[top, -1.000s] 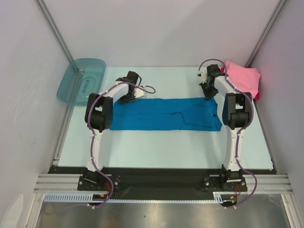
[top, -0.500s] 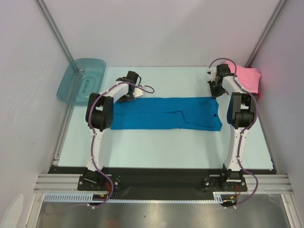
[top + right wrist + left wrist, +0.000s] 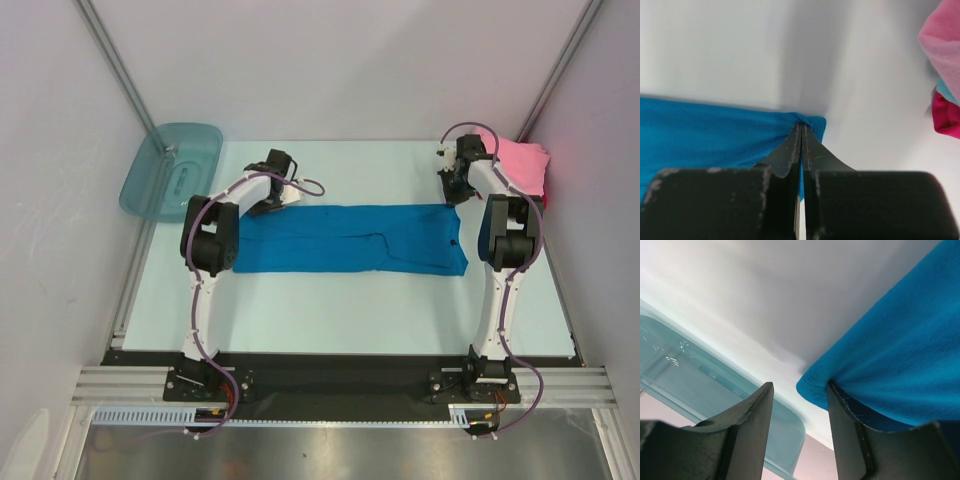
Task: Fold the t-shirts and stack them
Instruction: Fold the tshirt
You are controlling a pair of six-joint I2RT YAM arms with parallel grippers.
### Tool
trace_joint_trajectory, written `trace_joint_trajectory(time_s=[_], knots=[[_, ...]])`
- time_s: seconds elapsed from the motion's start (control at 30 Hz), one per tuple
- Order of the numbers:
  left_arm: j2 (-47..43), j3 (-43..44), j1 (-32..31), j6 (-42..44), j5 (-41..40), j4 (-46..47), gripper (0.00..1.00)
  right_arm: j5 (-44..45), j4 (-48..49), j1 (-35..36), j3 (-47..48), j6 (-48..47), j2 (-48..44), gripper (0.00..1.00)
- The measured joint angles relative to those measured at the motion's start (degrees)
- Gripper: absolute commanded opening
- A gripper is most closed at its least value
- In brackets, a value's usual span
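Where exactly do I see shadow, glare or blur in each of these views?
Top external view: even soft light, glare only on the metal strip at the bottom. Left wrist view: the blue t-shirt weave is sharp, a grey shadow spreads beside it. Right wrist view: the pink t-shirt at the edge is blurred.

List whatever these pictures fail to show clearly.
- Top view: the left end of the blue shirt is hidden under the left arm.
- Right wrist view: the pile under the pink shirt is cut off by the frame's edge; its count is unclear.
- Right wrist view: the shut right pincer covers the blue shirt's corner; how much cloth it pinches is hidden.
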Motion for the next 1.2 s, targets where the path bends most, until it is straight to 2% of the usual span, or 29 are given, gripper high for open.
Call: trace_joint_trajectory(time_s=[0.1, 0.27, 0.5, 0.63, 0.73, 0.8, 0.83, 0.97, 1.0, 1.07, 1.2], knots=[[0.0, 0.2, 0.1, -0.3, 0.0, 0.1, 0.54, 0.0, -0.2, 0.1, 0.1, 0.0, 0.0, 0.07], [0.0, 0.2, 1.1, -0.4, -0.2, 3.0, 0.54, 0.8, -0.6, 0.3, 0.8, -0.1, -0.1, 0.22], [-0.6, -0.7, 4.3, -0.4, -2.6, 13.6, 0.55, 3.1, -0.8, 1.3, 0.4, -0.2, -3.6, 0.26], [-4.1, -3.8, 5.4, -0.2, -2.5, 17.3, 0.55, 5.8, -0.5, 2.0, -0.6, -0.3, -8.1, 0.26], [-9.1, -8.3, 4.9, 0.8, -1.1, 18.4, 0.55, 8.9, 1.0, 3.3, -2.8, -0.8, -11.9, 0.2], [-12.9, -11.6, 4.0, 2.1, 0.2, 19.6, 0.55, 10.7, 2.3, 4.8, -5.9, -1.7, -14.7, 0.1], [-14.2, -12.6, 3.5, 2.6, 0.7, 19.7, 0.55, 11.2, 3.0, 5.5, -8.0, -2.3, -16.0, 0.0], [-17.9, -14.8, 0.7, 3.7, 4.0, 20.8, 0.52, 12.1, 3.2, 8.3, -14.9, -5.4, -19.1, 0.0], [-18.3, -14.8, 0.0, 3.7, 4.8, 21.1, 0.47, 11.4, 2.6, 8.7, -15.8, -6.4, -19.1, 0.0], [-18.7, -14.8, -0.9, 3.0, 6.4, 21.4, 0.01, 10.1, 1.1, 9.0, -16.3, -7.8, -19.1, 0.0], [-18.9, -14.8, -2.3, 2.6, 9.7, 20.2, 0.01, 7.3, -2.9, 9.0, -14.7, -9.8, -18.9, 0.0]])
